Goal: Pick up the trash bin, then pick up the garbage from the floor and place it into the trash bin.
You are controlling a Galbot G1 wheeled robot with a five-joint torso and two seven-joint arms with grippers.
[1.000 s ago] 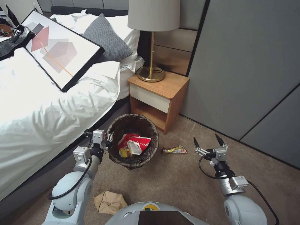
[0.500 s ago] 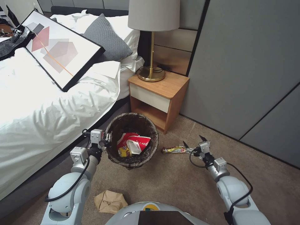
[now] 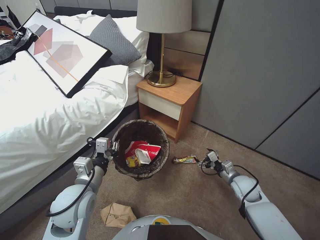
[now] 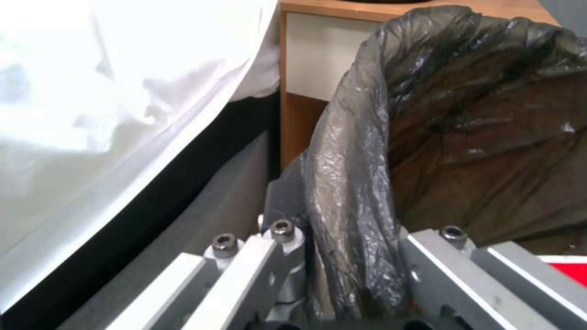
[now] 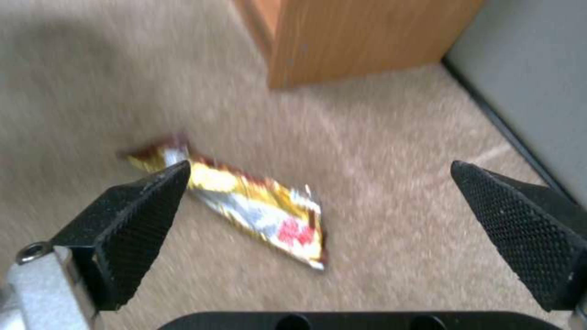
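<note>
Snack wrapper (image 3: 185, 160) is flat on the carpet by the nightstand (image 3: 168, 101), my right gripper (image 3: 204, 159) spread wide right at it; left gripper (image 3: 111, 150) pinches the trash bin (image 3: 141, 168) rim, holding it close for the drop

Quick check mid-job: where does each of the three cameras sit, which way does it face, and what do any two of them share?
Head view: on the head, facing down at carpet; shows left gripper on the round bag-lined dark trash bin, right gripper by the shiny yellow snack wrapper.
Left wrist view: along its fingers clamping the bin rim.
Right wrist view: between open fingers at the wrapper.
All three share the wooden nightstand.
</note>
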